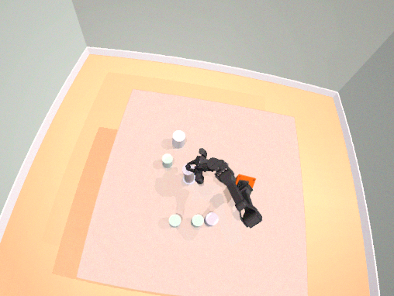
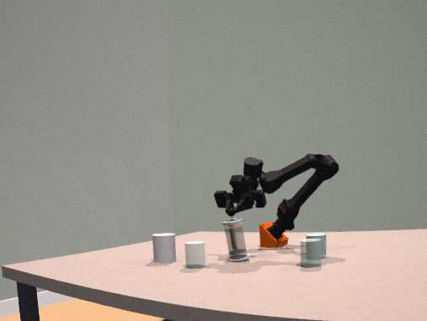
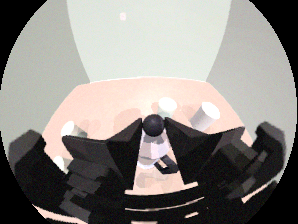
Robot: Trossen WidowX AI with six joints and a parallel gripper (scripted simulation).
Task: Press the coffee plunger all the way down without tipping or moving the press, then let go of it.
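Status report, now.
Pincer shut on plunger knob. Plunger nearly down; press tilted, leaning. Nearest cup stands apart, nothing blocking.
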